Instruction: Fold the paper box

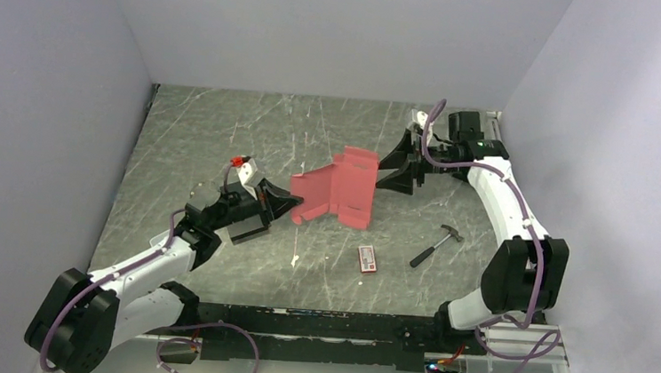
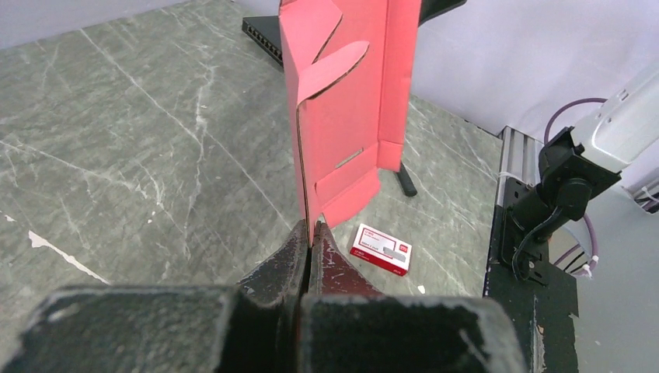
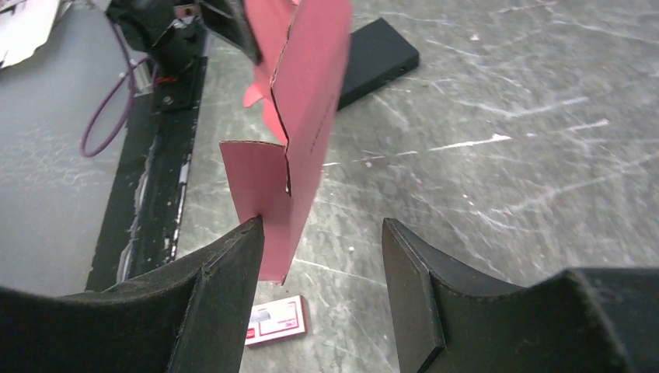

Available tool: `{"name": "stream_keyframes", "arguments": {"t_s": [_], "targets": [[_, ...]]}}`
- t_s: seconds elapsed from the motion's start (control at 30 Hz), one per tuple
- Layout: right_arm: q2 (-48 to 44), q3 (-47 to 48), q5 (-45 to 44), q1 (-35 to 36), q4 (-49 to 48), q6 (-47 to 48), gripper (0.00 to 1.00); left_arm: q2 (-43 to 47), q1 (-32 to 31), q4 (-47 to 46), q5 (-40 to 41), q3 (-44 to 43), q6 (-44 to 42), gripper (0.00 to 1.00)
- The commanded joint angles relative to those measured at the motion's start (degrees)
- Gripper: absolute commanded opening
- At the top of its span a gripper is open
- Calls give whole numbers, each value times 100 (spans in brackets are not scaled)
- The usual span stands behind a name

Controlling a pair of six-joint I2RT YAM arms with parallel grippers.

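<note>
Fold in progress: left gripper point(image 2: 311, 233) clamps the paper box point(image 1: 340, 187), raised above the middle of the table point(image 1: 206, 132). Right gripper point(image 3: 322, 229), jaws apart, is just short of its far edge. Next, I reckon, pinch and crease.

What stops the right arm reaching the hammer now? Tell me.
Probably nothing, so yes: the right gripper is open, not clamped on the paper box, and the hammer lies uncovered close beside that arm.

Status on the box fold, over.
Left gripper shut on paper box edge. Right gripper open, just short of the opposite edge. Hammer and small packet nearby, apart from it.
</note>
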State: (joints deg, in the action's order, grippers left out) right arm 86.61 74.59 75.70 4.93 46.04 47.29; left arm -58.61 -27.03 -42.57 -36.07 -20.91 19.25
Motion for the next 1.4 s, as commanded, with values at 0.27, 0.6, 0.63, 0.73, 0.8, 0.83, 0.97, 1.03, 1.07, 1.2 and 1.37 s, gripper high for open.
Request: {"name": "stream_keyframes", "arguments": {"t_s": [0.27, 0.6, 0.63, 0.73, 0.8, 0.83, 0.97, 1.03, 1.07, 1.2, 1.37], "targets": [[-204, 221, 171, 577, 441, 298, 57, -97, 22, -421, -540, -263, 189, 0], [-522, -666, -654, 745, -2252, -2704, 43, -143, 22, -626, -629, -261, 381, 0], [-501, -671, -676, 777, -2310, -2777, 41, -169, 24, -702, -655, -257, 424, 0], [-487, -774, -722, 845, -2632, -3075, 38, -260, 22, -894, -754, -256, 581, 0], [-460, -827, -658, 860, -2799, -3225, 36, -322, 22, -994, -851, -257, 650, 0], [-446, -839, -635, 875, -2825, -3249, 35, -349, 22, -1033, -876, -261, 677, 0], [-395, -876, -477, 918, -2915, -3305, 28, -460, 22, -1149, -1002, -297, 764, 0], [-398, -923, -479, 938, -3038, -3405, 27, -512, 22, -1225, -1051, -308, 808, 0], [-404, -935, -511, 948, -3074, -3432, 26, -531, 22, -1258, -1065, -313, 835, 0], [-327, -976, -581, 957, -3184, -3593, 14, -579, 22, -1431, -1131, -302, 928, 0], [-333, -1052, -890, 957, -3394, -3901, 0, -533, 26, -1432, -1154, -317, 961, 0]]}}
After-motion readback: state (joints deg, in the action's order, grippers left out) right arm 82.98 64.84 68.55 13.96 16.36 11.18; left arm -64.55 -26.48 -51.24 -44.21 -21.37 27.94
